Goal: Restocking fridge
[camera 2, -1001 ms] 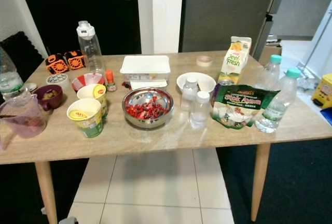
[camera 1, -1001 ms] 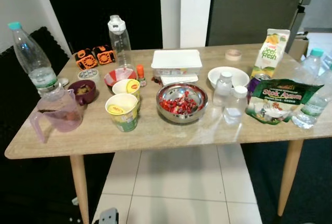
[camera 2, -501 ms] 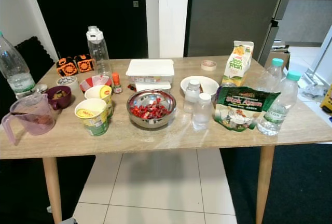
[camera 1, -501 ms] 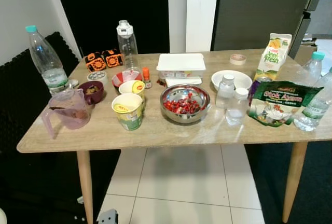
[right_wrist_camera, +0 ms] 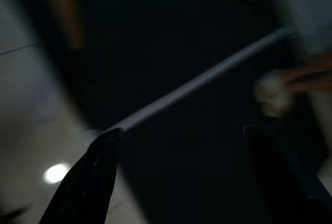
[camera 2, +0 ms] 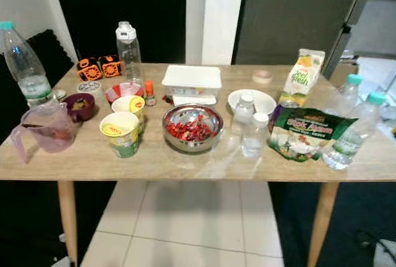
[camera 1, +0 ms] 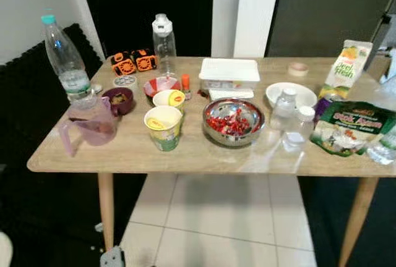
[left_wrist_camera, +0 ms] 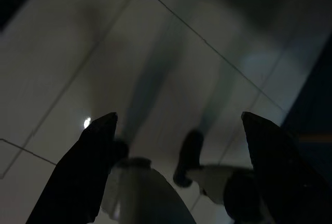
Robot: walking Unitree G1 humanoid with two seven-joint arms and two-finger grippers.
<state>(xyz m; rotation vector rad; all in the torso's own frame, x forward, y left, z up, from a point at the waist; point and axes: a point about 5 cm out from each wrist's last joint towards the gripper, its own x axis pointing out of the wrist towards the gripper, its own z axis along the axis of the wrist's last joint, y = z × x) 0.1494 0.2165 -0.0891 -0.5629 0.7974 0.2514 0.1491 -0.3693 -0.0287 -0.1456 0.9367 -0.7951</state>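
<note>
Now your view has swung a little to the left between the earlier pictures and this one: the whole scene slid to the right in the left eye view, so that is the camera, not the goods. Nothing on the table (camera 2: 185,162) has moved, which I read as you still lining up, with no item picked yet.

The grey fridge (camera 2: 291,13) stands beyond the far right of the table, its door closed. On the table, the water bottles (camera 2: 352,125) stand at the right end, with the juice carton (camera 2: 301,76) at the back just left of them. The green food bag (camera 2: 303,132) lies near the front at right, the white lidded box (camera 2: 192,78) sits mid-far, and the steel bowl (camera 2: 192,127) of red pieces sits at the centre.

Both arms hang idle over the floor tiles (left_wrist_camera: 78,53). The left tool (left_wrist_camera: 176,125) and the right tool (right_wrist_camera: 181,136) each have their fingers spread apart, holding nothing.
</note>
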